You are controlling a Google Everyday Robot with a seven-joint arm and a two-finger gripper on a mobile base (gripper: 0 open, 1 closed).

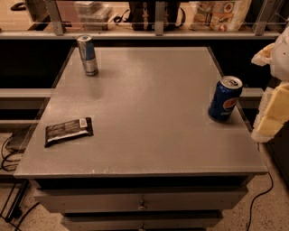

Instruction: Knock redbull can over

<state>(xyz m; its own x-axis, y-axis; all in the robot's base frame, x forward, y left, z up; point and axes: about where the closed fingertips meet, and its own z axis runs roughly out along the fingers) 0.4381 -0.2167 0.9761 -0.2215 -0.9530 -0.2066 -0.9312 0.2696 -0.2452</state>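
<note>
The redbull can (87, 55) is slim, silver and blue, and stands upright near the far left corner of the grey table (149, 113). The gripper (273, 113) shows as pale white and yellowish parts at the right edge of the view, beyond the table's right side. It is far from the redbull can and just right of the Pepsi can.
A wider dark blue Pepsi can (224, 99) stands upright near the table's right edge. A dark snack packet (68, 131) lies flat at the front left. A shelf with bags (221, 13) runs behind the table. Cables (9, 153) lie on the floor at the left.
</note>
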